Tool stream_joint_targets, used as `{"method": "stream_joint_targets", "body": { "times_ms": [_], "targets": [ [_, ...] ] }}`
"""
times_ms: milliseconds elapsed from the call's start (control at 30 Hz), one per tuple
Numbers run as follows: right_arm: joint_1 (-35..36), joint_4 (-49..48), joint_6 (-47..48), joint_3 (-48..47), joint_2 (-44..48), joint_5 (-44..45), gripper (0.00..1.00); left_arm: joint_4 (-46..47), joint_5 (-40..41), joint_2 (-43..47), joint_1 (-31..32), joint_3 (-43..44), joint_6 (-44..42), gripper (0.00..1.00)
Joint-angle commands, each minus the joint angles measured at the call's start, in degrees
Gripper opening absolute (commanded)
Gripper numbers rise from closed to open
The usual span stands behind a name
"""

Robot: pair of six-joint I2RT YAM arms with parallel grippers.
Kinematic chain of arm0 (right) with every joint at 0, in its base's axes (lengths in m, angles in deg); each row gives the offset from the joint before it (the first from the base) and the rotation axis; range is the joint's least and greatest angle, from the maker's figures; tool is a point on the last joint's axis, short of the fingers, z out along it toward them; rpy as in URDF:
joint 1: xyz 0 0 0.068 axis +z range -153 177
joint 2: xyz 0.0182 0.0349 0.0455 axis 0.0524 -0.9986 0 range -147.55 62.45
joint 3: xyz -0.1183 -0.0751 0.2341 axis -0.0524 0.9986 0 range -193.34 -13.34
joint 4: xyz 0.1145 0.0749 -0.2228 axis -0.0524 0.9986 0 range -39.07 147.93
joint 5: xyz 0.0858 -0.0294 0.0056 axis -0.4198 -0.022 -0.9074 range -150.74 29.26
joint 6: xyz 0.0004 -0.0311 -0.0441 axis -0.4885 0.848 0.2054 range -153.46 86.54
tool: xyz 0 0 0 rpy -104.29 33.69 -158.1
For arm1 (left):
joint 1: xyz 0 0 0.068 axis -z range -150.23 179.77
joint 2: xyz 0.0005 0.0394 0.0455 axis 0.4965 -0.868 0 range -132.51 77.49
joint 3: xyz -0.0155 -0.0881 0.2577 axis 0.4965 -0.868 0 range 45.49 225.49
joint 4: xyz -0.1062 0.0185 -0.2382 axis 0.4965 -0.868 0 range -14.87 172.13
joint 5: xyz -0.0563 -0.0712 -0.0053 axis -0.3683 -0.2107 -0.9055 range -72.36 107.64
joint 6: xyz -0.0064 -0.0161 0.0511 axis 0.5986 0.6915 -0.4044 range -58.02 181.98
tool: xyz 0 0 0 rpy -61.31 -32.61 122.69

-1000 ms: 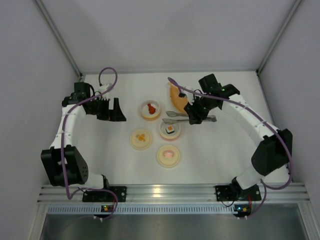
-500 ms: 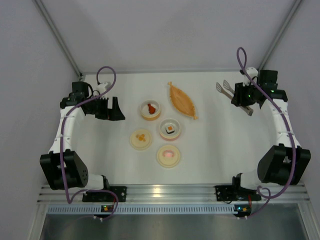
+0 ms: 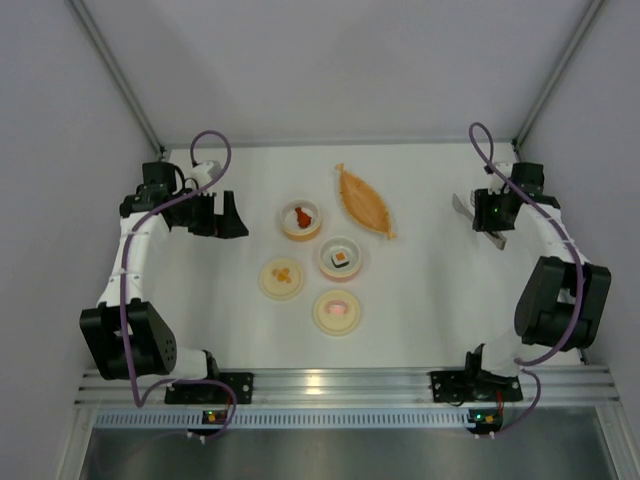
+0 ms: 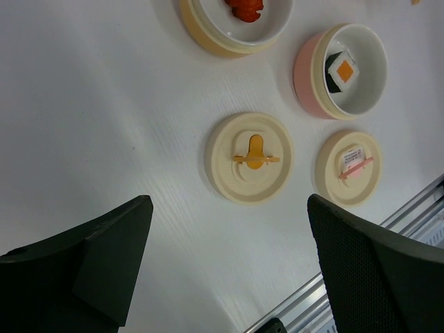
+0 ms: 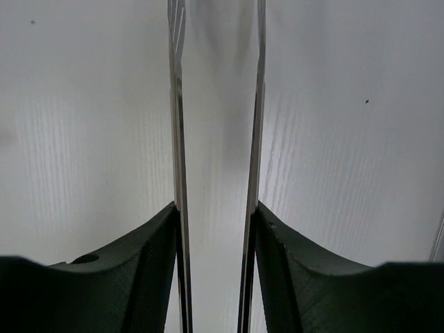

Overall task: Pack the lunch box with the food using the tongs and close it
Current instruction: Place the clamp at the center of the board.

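Right, on my right side the right gripper (image 3: 487, 213) sits out by the far right edge of the table (image 3: 430, 290), and it has the tongs (image 3: 463, 204) clamped between its fingers. From the right wrist camera I see the two slim metal arms of the tongs (image 5: 175, 104) running straight out ahead of the right gripper (image 5: 215, 215), each pressed against the inner face of a finger, with a gap left between them. Their tips hang over bare white table, well apart from all the food.

My left gripper (image 3: 222, 228) is at the far left of the table with its jaws spread wide and nothing between them. In its wrist view the left gripper (image 4: 229, 208) frames the dishes.

The reddish-orange lump (image 3: 301, 214) (image 4: 244, 5) lies inside the yellow-rimmed bowl (image 3: 285, 228) (image 4: 201, 31). The sushi roll (image 3: 341, 259) (image 4: 343, 71) lies in the pink bowl (image 3: 325, 268) (image 4: 305, 76) just beside it. Two cream lids rest flat on the table nearer to me: the lid with the orange tab (image 3: 282, 278) (image 4: 250, 157) and the lid with the pink tab (image 3: 338, 310) (image 4: 348, 167), both off the bowls. The orange boat-shaped dish (image 3: 365, 202) lies behind the pink bowl
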Motion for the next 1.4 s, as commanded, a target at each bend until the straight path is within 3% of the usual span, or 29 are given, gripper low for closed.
{"method": "stream_joint_targets", "body": {
  "times_ms": [0, 500, 800, 867, 933, 1167, 1367],
  "targets": [
    [-1.5, -6.9, 1.4, 1.0, -1.9, 0.2, 0.45, 1.9, 0.4, 1.5, -0.4, -0.5, -1.2, 0.98],
    [-1.9, -3.8, 7.9, 3.7, -9.8, -1.5, 0.50, 2.7, -0.3, 1.2, -0.8, -1.5, -1.3, 0.98],
    [-1.9, -2.1, 7.9, 4.0, -11.9, -1.4, 0.67, 1.5, -0.3, 1.5, -0.7, -1.4, -2.3, 0.98],
    [-2.0, -1.4, 7.7, 3.9, -11.3, -1.9, 0.76, 1.0, -0.5, 1.8, -0.7, -1.3, -2.6, 0.98],
    [-2.0, -0.3, 7.4, 2.9, -9.9, -3.7, 0.99, 0.5, -0.5, 2.0, -0.8, -1.1, -3.3, 0.98],
    [-1.9, 7.4, 6.2, -3.9, -3.9, -8.9, 0.99, -3.2, 0.0, 3.4, -0.7, -0.8, -7.6, 0.98],
    [-1.5, 13.9, 5.1, -12.0, 3.6, -15.3, 0.99, -9.5, 3.1, 6.9, 0.1, -2.3, -17.8, 0.98]
  ]
}}
